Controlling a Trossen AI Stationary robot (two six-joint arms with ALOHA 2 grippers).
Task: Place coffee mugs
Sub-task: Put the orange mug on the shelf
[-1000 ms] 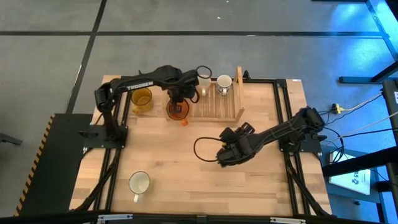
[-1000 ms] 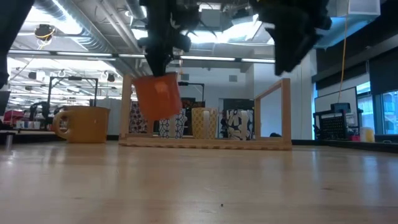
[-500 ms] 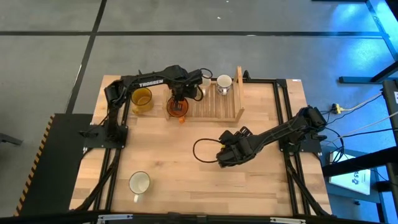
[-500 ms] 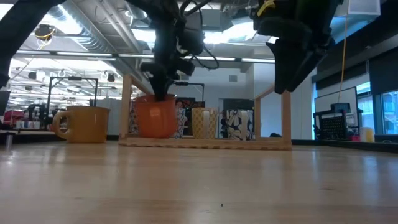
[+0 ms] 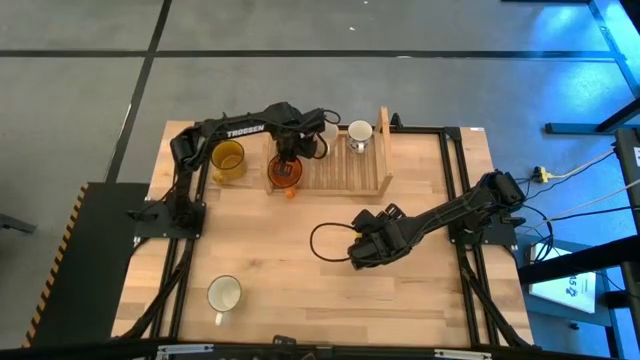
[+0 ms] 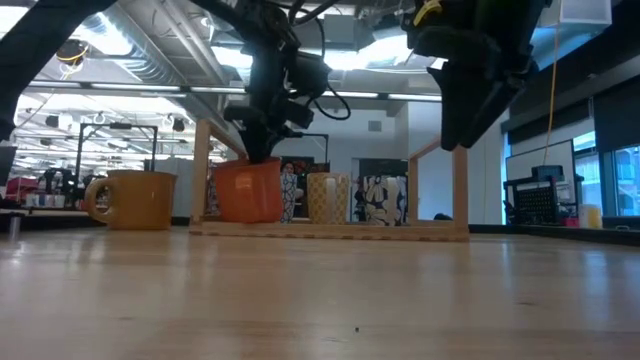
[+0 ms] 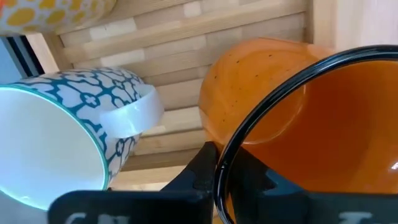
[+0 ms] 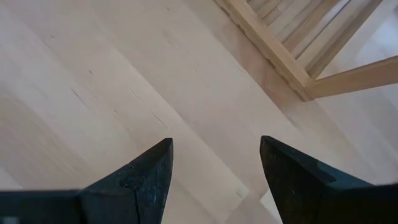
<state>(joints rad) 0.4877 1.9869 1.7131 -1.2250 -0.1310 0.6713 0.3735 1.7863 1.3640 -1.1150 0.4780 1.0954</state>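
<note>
Nearest to my low camera the table [image 6: 320,300] is bare wood. In the high view one white mug [image 5: 224,294] stands alone near the front edge, far from both grippers. Next comes my right gripper [image 5: 362,252], hanging over the middle of the table with its fingers spread wide and nothing between them; the corner of the wooden tray [image 8: 292,68] lies ahead of it. Farther back, my left gripper [image 5: 287,158] is clamped on the rim of the orange mug [image 5: 285,173], one finger [image 7: 205,163] outside the wall and the other hidden inside (I judge the hold is firm). The mug sits upright at the tray's left end, directly under the gripper, and from the low view its base seems to rest on the slats [image 6: 330,228]. Just beside it on the tray is a patterned white mug [image 7: 62,146], with more mugs beyond. The amber mug [image 5: 228,159] stands off the tray, near the left gripper and well apart from the right one, so I think the left arm should take it next.
</note>
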